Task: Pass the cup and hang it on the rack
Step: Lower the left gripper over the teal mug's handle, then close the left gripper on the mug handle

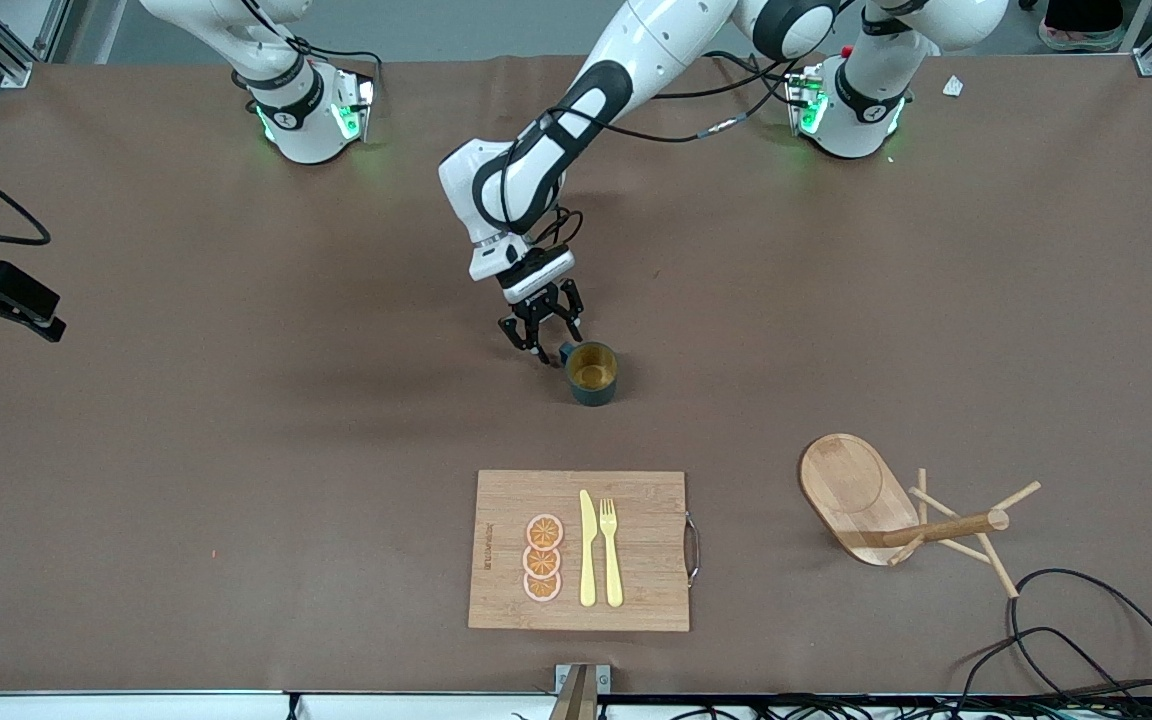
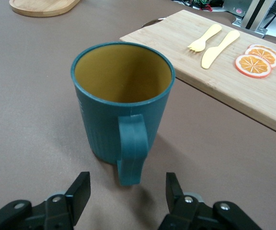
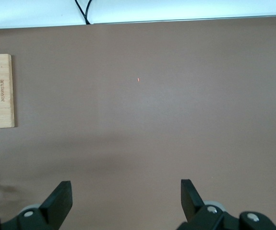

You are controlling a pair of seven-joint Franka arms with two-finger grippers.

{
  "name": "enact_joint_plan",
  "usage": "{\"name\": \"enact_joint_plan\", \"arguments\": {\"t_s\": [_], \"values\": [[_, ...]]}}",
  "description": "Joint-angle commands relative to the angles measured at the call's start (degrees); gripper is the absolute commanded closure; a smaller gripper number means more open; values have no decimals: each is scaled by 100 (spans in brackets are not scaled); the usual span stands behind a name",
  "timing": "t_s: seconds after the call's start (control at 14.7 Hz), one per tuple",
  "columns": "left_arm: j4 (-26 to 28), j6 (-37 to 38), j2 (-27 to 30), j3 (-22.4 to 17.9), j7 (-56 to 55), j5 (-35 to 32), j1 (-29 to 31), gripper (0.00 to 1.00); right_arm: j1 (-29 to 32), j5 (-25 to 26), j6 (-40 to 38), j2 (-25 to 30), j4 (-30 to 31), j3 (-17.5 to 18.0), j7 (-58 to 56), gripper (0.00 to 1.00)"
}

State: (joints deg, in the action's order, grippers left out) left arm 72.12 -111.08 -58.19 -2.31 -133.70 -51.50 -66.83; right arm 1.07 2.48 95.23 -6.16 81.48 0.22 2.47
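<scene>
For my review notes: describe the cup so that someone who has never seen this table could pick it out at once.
Start at the wooden cutting board at the table edge nearest the front camera. Farther from that camera, mid-table, the cup stands upright beside the left pincer, whose fingers flank its handle. It is the only dark teal thing, mustard-yellow inside.

My fingers point(image 2: 82, 189) are matt black plastic. The cup point(image 2: 121, 103) looks matt and ribbed, the counter point(image 1: 236, 420) matt brown, the cutting board point(image 1: 636, 500) and rack point(image 1: 851, 490) smooth pale wood.
</scene>
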Motion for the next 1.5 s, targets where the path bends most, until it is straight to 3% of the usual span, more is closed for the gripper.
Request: {"name": "enact_joint_plan", "arguments": {"t_s": [0.0, 0.34, 0.75, 1.43], "values": [[-101, 78, -70, -112, -77, -106, -76, 29, 113, 60, 4, 116, 70, 92, -71, 0], [-84, 78, -87, -182, -77, -150, -67, 31, 113, 60, 13, 116, 70, 92, -63, 0], [-84, 69, -87, -191, -60, -150, -41, 40, 113, 51, 13, 116, 70, 84, -54, 0], [-48, 69, 35, -182, -7, -141, -24, 93, 130, -37, 13, 107, 52, 75, -45, 0]]}}
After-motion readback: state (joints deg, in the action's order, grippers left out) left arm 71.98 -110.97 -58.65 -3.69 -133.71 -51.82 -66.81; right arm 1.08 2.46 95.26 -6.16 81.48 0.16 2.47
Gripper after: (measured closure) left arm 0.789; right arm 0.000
